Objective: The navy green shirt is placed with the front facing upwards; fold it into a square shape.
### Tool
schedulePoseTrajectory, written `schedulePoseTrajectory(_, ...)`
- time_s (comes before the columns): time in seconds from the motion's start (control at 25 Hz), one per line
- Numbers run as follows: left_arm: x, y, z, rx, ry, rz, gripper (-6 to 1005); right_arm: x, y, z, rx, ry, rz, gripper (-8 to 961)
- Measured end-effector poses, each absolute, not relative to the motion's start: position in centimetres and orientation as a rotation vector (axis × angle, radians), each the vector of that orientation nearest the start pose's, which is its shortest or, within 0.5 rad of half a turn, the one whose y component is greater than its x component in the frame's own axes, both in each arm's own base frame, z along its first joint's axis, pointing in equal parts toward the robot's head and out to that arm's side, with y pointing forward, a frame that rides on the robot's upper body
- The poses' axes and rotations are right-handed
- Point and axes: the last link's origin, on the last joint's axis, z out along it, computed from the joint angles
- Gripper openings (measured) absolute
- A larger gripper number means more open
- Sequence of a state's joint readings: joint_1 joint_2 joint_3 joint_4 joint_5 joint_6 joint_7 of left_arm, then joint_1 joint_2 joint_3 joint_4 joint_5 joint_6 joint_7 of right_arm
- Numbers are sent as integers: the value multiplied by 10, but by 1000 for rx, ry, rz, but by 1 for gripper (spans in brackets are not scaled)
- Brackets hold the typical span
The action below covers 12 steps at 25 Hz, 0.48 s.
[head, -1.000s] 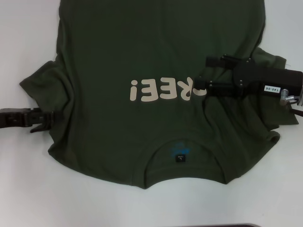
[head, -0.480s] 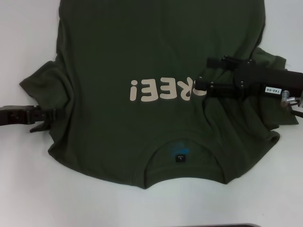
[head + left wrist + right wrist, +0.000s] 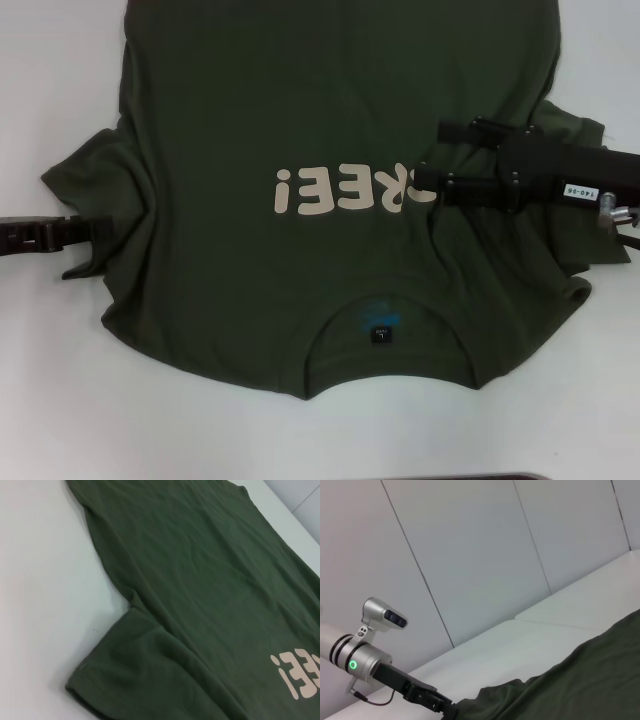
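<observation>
Across most of the white table (image 3: 60,80) lay the navy green shirt (image 3: 330,120), front up, its collar at the near edge and its hem running out of sight at the far side. Cream block letters (image 3: 340,190) crossed the chest, reading upside down from the head camera, and the small dark neck label (image 3: 381,333) sat inside the collar opening.

At the left, the left sleeve (image 3: 85,195) was rumpled and bunched rather than spread flat. The left gripper (image 3: 85,237) reached in low from the left edge of the scene, its dark fingers at the near edge of that sleeve, at or touching the cloth. Whether those fingers were spread or closed on the fabric could not be told from any view. The left wrist camera showed the sleeve hem, the flat side of the shirt and the end of the lettering, but none of the gripper's own fingers.

On the right, the right gripper (image 3: 440,160) came in from the right edge over the shirt's right side, its tips at the right end of the lettering. Its two dark fingers stood apart, one farther and one nearer, with a gap between them and no cloth seen held in it. The fabric around the right sleeve (image 3: 570,240) was creased into folds.

From the right wrist camera, the left arm's silver wrist (image 3: 360,657) with a green ring light showed far off at the shirt's edge, against grey wall panels (image 3: 470,555).
</observation>
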<state>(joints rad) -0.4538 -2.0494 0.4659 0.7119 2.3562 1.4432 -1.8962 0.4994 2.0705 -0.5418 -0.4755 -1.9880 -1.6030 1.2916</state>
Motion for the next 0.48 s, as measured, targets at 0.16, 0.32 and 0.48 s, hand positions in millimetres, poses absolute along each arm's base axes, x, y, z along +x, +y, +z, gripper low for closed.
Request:
schedulePoseTrajectory(0.16, -349, 307, 30, -2312, -1468, -400, 437, 281, 306, -10, -2622, 770, 909, 940)
schedulePoseTrajectory(0.32, -349, 307, 30, -2312, -1468, -399, 308, 281, 306, -10, -2621, 772, 908, 940)
schedulePoseTrajectory(0.48, -348, 306, 30, -2310, -1482, -414, 162, 282, 305, -10, -2620, 774, 908, 941)
